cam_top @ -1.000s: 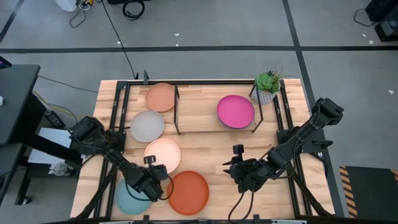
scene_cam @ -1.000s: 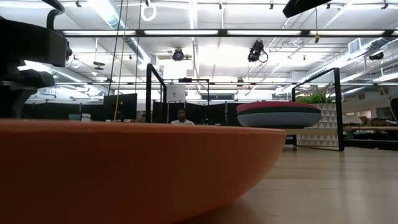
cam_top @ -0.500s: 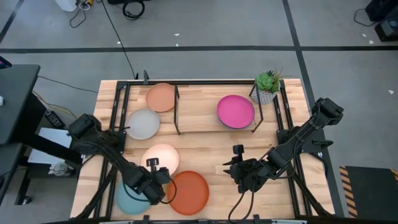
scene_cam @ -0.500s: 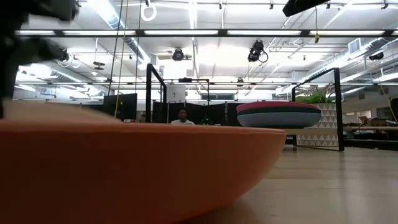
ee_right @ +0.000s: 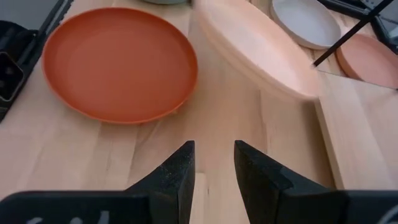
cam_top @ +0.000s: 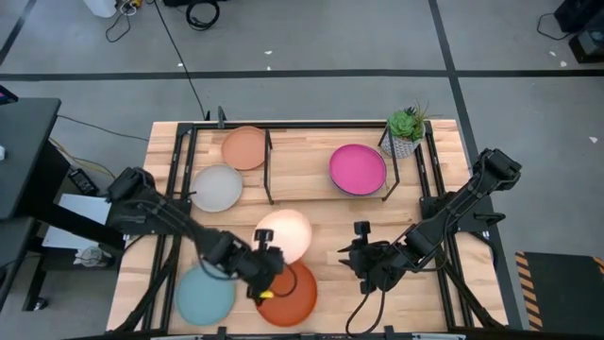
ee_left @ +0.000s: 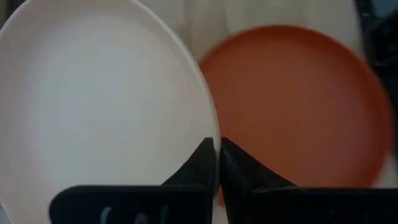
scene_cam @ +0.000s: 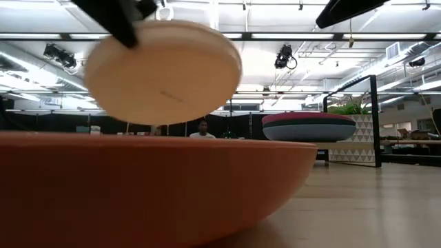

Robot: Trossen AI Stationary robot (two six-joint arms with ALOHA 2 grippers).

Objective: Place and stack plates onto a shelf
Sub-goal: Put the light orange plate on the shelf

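Observation:
My left gripper [cam_top: 263, 262] is shut on the cream plate [cam_top: 284, 236], which hangs in the air over the far edge of the orange plate [cam_top: 289, 294]. In the low view the cream plate [scene_cam: 162, 71] floats tilted above the orange plate [scene_cam: 138, 186]. The light aqua plate [cam_top: 205, 295], grey plate [cam_top: 218, 187] and peach plate [cam_top: 244, 147] lie flat on the table's left side. The magenta plate [cam_top: 358, 169] sits on another plate on the shelf [cam_top: 302, 175]. My right gripper [cam_top: 364, 262] is open and hovers right of the orange plate. My left gripper pinches the cream plate's rim [ee_left: 213, 127] between its two fingers, one on each face. The fingers [ee_left: 205, 163] come from the table's near-left side, slanting. The plate is lifted clear of the table and tilted.
A potted plant [cam_top: 406, 132] stands at the shelf's far right corner. Black frame rails [cam_top: 176, 189] edge the table left and right. Bare wood lies between the orange plate and my right gripper [ee_right: 214, 165]. A person [scene_cam: 201, 129] shows far behind the table.
My left gripper has moved toward the table's right and up, carrying the cream plate. The plate has come off the table, tipped, and now hangs over the orange plate's far edge. The light aqua plate, earlier partly under the arm, now shows more.

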